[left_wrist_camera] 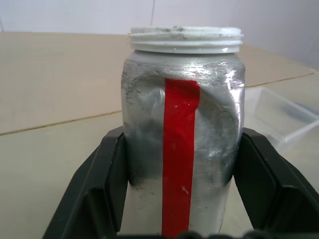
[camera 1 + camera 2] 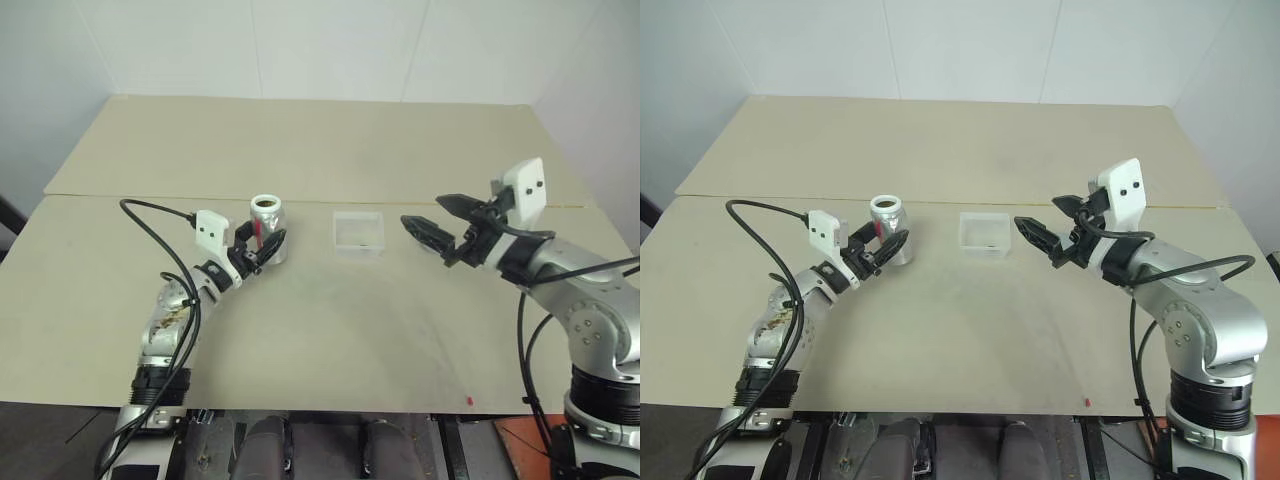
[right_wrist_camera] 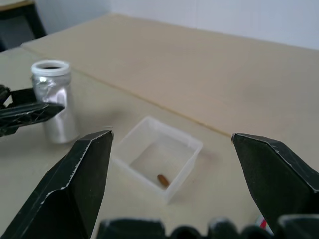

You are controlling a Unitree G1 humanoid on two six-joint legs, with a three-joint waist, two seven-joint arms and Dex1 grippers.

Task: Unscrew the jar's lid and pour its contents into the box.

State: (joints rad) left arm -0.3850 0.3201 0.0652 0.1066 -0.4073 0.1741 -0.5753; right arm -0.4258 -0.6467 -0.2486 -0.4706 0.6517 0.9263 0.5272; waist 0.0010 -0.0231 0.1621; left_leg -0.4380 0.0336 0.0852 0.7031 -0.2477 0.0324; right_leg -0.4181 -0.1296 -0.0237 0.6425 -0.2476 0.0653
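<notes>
Upright on the table (image 2: 330,330), the jar (image 2: 268,228) stands left of the middle, about midway between the near and far edges. Its lid is off: the white threaded mouth is bare, with dark specks on the rim. The body looks silvery and dented, smudged with grey, and a red stripe runs down its side. The left gripper (image 2: 262,247) is clenched on the jar's lower half, one black finger (image 1: 107,179) pressed on each side. Just right of the jar, apart from it, sits the box (image 2: 358,231), clear, shallow and open, with one small brown piece (image 3: 163,179) on its floor. The right gripper (image 2: 437,220) hangs above the table to the right of the box, jaws spread wide and grasping nothing.
</notes>
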